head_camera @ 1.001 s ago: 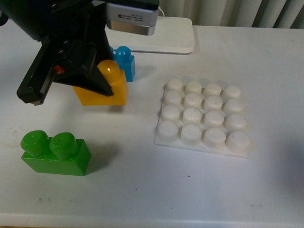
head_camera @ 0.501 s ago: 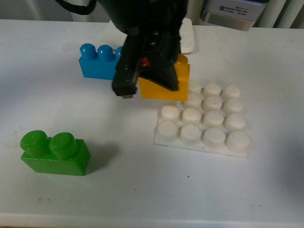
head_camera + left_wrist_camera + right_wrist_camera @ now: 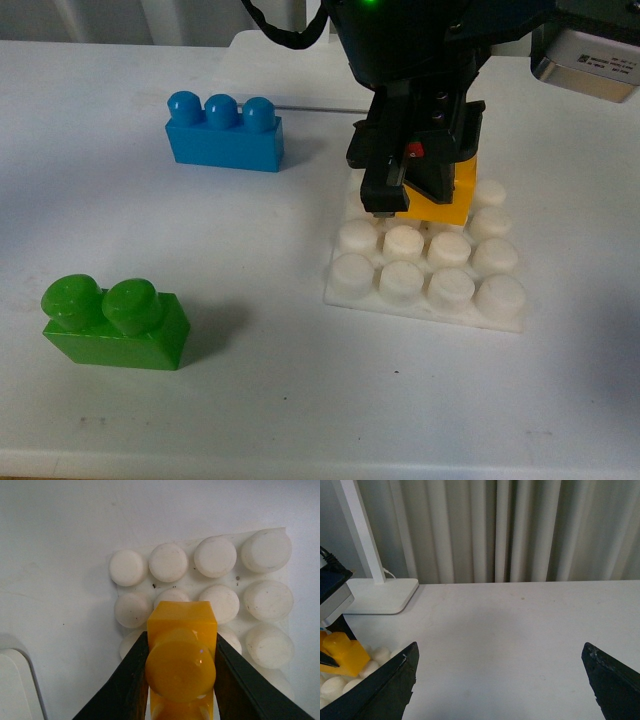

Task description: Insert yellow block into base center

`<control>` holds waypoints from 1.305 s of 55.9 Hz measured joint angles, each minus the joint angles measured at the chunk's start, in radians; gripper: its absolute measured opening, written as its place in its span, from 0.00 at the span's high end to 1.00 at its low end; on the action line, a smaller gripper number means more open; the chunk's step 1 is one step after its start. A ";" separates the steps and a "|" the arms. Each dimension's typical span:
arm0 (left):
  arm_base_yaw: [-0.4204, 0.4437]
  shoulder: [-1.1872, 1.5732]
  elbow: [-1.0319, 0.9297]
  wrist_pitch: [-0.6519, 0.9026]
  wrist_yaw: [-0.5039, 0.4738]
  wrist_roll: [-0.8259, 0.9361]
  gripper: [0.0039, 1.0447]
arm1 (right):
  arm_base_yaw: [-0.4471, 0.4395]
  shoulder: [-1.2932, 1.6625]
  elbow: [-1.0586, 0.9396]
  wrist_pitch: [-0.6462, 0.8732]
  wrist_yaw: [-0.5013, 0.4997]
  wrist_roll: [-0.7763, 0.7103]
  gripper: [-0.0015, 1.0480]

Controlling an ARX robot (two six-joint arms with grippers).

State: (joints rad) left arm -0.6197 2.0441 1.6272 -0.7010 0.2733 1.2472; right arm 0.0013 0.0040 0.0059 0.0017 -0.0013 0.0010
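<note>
Your left pincer (image 3: 181,645) is clamped on the yellow block (image 3: 452,195), right of center in the front view. The block sits over the upper middle studs of the base (image 3: 425,305); whether it touches them is unclear. Your right pincer (image 3: 500,652) hangs spread wide above the table (image 3: 510,620).

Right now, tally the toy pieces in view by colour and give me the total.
Blue three-stud brick: 1
Green two-stud brick: 1
Yellow block, gripped by the left pincer: 1
White studded base: 1
Total: 4
</note>
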 joint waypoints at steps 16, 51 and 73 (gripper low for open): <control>-0.009 0.023 0.017 -0.003 -0.002 -0.001 0.71 | 0.000 0.000 0.000 0.000 0.000 0.000 0.09; -0.018 0.056 -0.031 0.099 -0.034 -0.025 0.71 | 0.000 0.000 0.000 0.000 0.000 0.000 0.09; -0.017 0.035 -0.084 0.176 -0.080 -0.045 0.44 | 0.000 0.000 0.000 0.000 0.000 0.000 0.09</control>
State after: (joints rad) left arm -0.6365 2.0796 1.5433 -0.5251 0.1928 1.2026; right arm 0.0013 0.0040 0.0059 0.0017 -0.0013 0.0010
